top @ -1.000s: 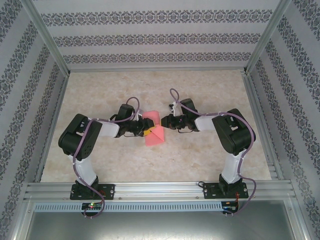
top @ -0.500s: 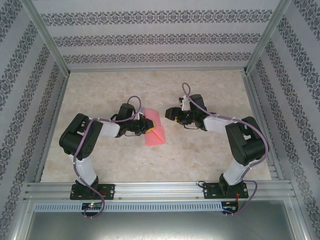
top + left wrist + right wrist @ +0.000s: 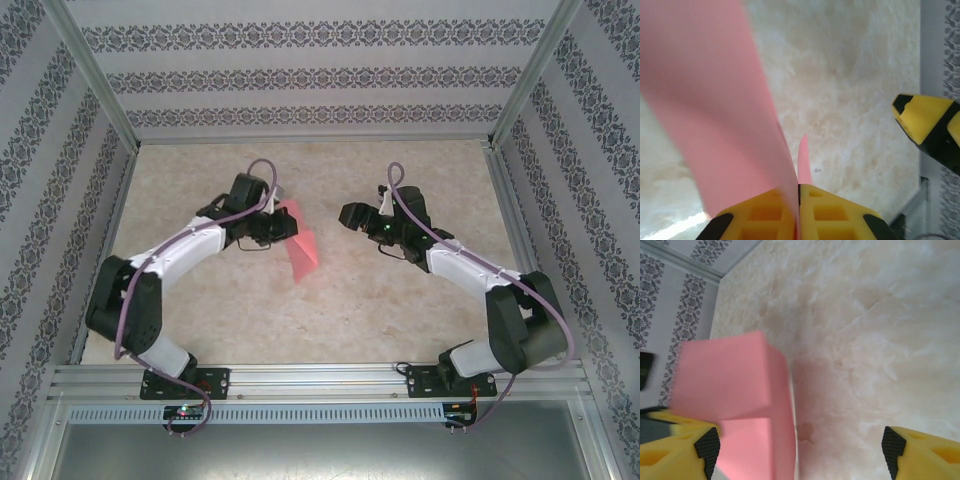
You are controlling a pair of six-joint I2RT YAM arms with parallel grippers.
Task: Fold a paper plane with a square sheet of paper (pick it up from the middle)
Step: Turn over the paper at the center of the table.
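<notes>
Left gripper: your left gripper (image 3: 283, 222) is closed tight, its yellow fingers (image 3: 765, 215) pressed together on the salmon-pink square sheet of paper (image 3: 302, 250).
Right gripper: your right gripper (image 3: 350, 213) stands to the right of the left gripper, well apart from it and facing it. Its jaws are spread wide and hold nothing.
Paper: the sheet hangs from the left gripper, trailing down and toward the near side. In the left wrist view two layers of paper run into the pinch, so the sheet is doubled over where it is held. In the right wrist view it shows two panels meeting at a bend.
Counter: the marbled beige counter (image 3: 400, 300) lies below the left gripper. Most of the sheet is lifted off it, but you cannot tell whether the lowest corner touches.
Done so far: by the look of it, the sheet is picked up and carries one rough fold or bend. That puts you early in the task.
Left to do: no pointed nose, no wings and no slim dart outline are visible, so the paper plane is not formed. The nose folds, the centre crease and the wing folds all appear to lie ahead.
Judgement: with one gripper holding and the other free, the sheet hangs loose. Expect it to need laying flat below the left gripper, or a second hold, before any crease can be pressed sharp.
</notes>
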